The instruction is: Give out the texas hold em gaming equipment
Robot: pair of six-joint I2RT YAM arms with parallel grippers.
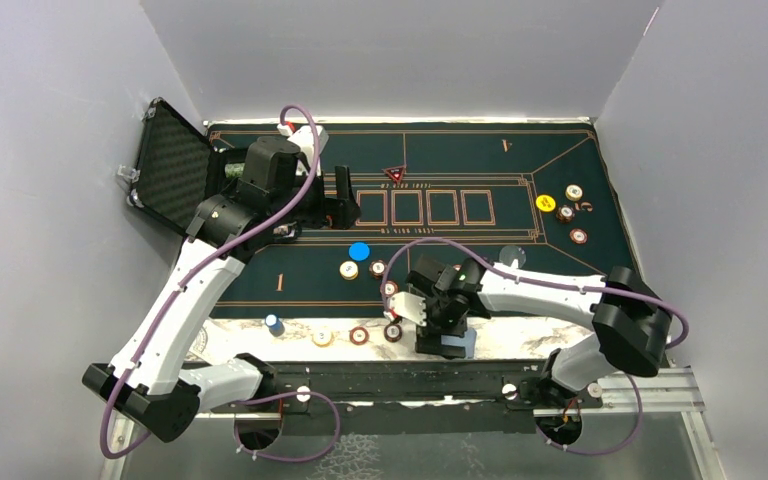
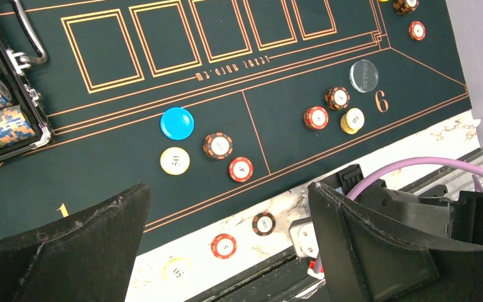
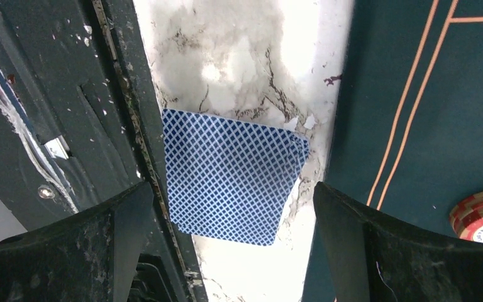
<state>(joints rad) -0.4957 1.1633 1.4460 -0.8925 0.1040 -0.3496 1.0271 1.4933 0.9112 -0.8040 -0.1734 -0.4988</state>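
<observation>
Right hand (image 3: 229, 189) gapes above blue-backed card (image 3: 226, 157), clearest from wrist.

Blocked far left by the open case (image 1: 172, 165). Crowded with chips (image 1: 359, 335) along the near edge and right. Free across the far middle of the mat (image 1: 450, 150).

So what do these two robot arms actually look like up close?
Both the left arm and the right arm have smooth white link shells joined by chunky black joints. A purple cable loops loosely along each one. Each arm ends in two broad black jaws, matte and a little scuffed at the edges. No logos or markings are readable.
</observation>
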